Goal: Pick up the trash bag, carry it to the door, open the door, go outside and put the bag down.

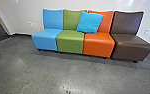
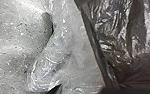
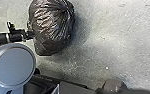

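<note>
Well, the step in hand is probably the carry: the dark trash bag (image 3: 52,27) is right by the left gripper (image 3: 31,35), though I cannot tell whether either gripper is closed or open. Best make sure of a firm grip first, then turn gently so the bag doesn't swing, keeping it off the floor (image 1: 53,70) and well clear of the coloured seats (image 1: 70,42) on the far side.

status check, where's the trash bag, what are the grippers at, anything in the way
Left gripper at edge of dark trash bag, hold unconfirmed. Row of four seats ahead along wall, likely blocks driving straight on.
</note>
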